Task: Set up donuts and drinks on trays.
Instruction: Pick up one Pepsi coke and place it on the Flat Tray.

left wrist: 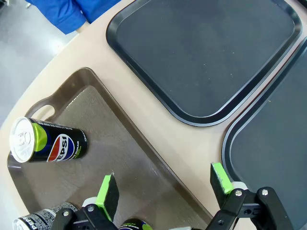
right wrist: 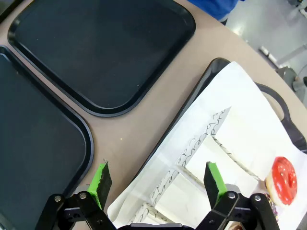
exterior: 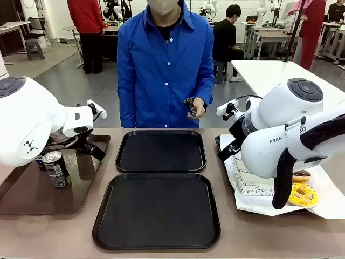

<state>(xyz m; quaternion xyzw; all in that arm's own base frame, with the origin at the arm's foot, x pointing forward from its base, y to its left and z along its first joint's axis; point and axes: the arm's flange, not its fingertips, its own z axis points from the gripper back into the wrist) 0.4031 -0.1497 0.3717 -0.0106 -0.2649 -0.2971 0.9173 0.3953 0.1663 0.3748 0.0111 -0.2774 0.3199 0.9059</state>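
Two black trays lie mid-table, a far one [exterior: 160, 151] and a near one [exterior: 157, 210], both bare. My left gripper [left wrist: 164, 184] hangs open above the right edge of a brown tray [left wrist: 120, 143]. A black Pepsi can [left wrist: 48, 143] stands on that tray, and two more cans [left wrist: 43, 221] show just under the fingers. My right gripper [right wrist: 157, 181] is open over white paper sleeves [right wrist: 201, 158] on a paper-lined tray. A red-glazed donut [right wrist: 284, 179] lies there, and a yellow sprinkled donut [exterior: 303, 195] shows below the right arm.
A person in a blue shirt stands at the far edge, one hand [exterior: 195, 107] holding a small dark object. The brown tray [exterior: 32, 189] takes up the left of the table and the paper-lined tray [right wrist: 192, 103] the right. The right arm hides much of that tray in the front view.
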